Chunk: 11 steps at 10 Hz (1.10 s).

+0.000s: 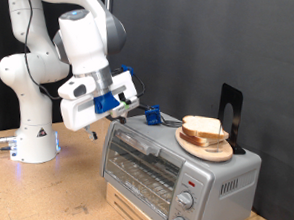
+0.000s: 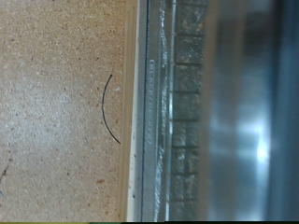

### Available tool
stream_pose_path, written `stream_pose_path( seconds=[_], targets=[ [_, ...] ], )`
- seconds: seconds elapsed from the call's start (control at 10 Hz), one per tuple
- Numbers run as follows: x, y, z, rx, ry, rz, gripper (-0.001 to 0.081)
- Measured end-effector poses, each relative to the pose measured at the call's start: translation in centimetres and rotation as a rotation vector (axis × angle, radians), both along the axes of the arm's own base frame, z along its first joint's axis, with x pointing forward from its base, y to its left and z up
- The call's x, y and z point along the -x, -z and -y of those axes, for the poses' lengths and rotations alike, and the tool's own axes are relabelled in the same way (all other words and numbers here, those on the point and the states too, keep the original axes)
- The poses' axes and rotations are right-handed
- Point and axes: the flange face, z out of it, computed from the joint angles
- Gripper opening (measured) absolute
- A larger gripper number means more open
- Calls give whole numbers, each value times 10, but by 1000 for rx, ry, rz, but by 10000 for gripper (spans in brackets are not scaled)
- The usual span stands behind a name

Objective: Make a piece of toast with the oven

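Hand (image 1: 127,102) beside oven (image 1: 174,162)

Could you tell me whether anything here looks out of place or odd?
Nothing is spilled or damaged. One oddity: the bread slices sit on a wooden plate atop the toaster oven, whose door is shut. The gripper hovers beside the oven.

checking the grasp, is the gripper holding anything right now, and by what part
Holding nothing: the gripper hangs beside the oven, its fingertips empty. Both toast slices sit on the plate.
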Motion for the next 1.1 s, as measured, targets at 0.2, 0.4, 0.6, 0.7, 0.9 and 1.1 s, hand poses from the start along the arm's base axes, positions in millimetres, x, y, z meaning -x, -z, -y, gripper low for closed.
stream_pose_path(
  seconds=[0.2,0.4,0.6,0.7,0.9,1.1],
  targets=[
    [-1,7,1,12,7,10,809],
    [0,8,3,14,13,15,809],
    [0,9,15,27,28,12,809],
    [1,10,24,37,44,7,809],
    [1,16,44,47,86,-7,809],
    [-2,22,60,50,124,-18,809]
  ],
)
